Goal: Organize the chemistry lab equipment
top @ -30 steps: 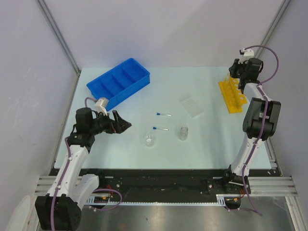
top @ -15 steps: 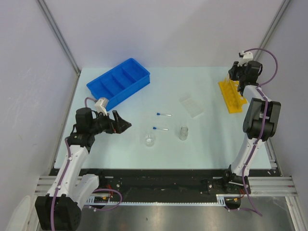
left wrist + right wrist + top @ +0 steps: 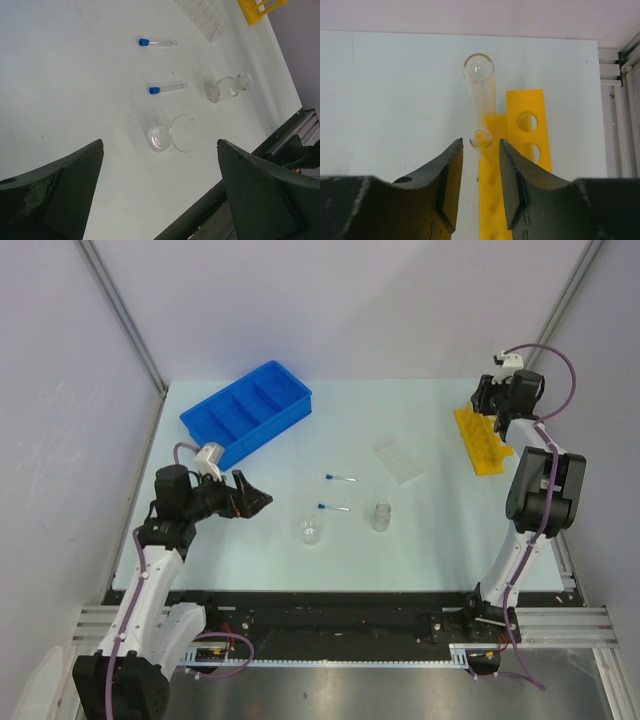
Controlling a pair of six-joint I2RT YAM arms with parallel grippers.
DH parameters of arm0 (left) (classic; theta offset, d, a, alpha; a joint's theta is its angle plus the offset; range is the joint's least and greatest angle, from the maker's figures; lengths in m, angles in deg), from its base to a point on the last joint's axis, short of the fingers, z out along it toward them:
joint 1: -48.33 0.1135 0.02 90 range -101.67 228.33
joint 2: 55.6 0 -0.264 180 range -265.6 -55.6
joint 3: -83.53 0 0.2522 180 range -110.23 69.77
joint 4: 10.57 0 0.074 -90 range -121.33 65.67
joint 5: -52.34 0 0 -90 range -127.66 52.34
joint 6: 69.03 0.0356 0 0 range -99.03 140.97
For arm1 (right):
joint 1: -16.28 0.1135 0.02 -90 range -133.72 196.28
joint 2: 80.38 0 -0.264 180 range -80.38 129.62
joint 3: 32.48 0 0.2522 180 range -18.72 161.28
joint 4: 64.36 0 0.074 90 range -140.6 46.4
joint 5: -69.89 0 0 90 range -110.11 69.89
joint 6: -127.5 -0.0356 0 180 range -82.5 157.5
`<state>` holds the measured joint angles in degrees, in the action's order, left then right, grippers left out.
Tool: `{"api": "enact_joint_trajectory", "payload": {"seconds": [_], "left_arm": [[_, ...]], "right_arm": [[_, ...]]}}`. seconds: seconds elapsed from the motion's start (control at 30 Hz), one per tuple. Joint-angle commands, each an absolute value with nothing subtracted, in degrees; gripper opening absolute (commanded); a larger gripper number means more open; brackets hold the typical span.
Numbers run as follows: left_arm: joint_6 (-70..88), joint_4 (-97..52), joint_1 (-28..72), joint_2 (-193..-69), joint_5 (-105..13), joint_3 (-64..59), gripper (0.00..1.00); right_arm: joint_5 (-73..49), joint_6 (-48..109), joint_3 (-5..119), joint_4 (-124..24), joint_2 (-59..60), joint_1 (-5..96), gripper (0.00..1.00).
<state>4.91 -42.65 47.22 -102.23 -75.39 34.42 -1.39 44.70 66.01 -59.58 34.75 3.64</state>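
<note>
My right gripper (image 3: 481, 142) hangs over the far end of the yellow holed rack (image 3: 538, 102), open. The rim of a long clear tube (image 3: 481, 137) shows between its fingertips with a gap on each side. A second clear tube (image 3: 480, 85) stands just beyond. From above, the right gripper (image 3: 491, 398) is over the rack (image 3: 480, 440). My left gripper (image 3: 260, 499) is open and holds nothing, pointing at the small glass beaker (image 3: 311, 531). The vial (image 3: 381, 516), two blue-capped tubes (image 3: 340, 478) (image 3: 333, 507) and the clear plate (image 3: 398, 461) lie mid-table.
The blue divided tray (image 3: 245, 412) sits at the back left, near the left wall. The rack stands close to the table's right edge. A black rail runs along the near edge (image 3: 200, 220).
The right gripper's jaws have parted from the clear tube in the rack, and the wrist has shifted slightly. The left arm has stayed still.
</note>
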Motion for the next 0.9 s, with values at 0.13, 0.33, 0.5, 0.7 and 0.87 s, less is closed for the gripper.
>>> {"api": "enact_joint_trajectory", "payload": {"seconds": [0.13,0.33,0.5,0.7,0.87], "left_arm": [[5.15,-41.38,47.1,-99.81,-76.15,33.82,1.0],[5.15,-41.55,47.1,-96.82,-74.57,33.73,1.0],[5.06,-41.38,47.1,-95.33,-74.75,33.73,1.0],[5.15,-41.73,47.1,-94.1,-73.61,33.47,1.0],[5.5,-42.87,47.54,-92.34,-71.15,32.86,1.0]], "right_arm": [[0.19,44.8,65.13,-56.94,25.72,2.05,0.44],[7.56,46.37,62.5,-51.15,19.56,-1.29,0.53],[15.39,49.01,58.38,-43.85,10.69,-3.67,0.68],[23.39,53.32,53.36,-33.74,-0.81,-4.55,0.88],[29.35,52.97,46.33,-30.48,-9.26,-4.64,1.0]]}}
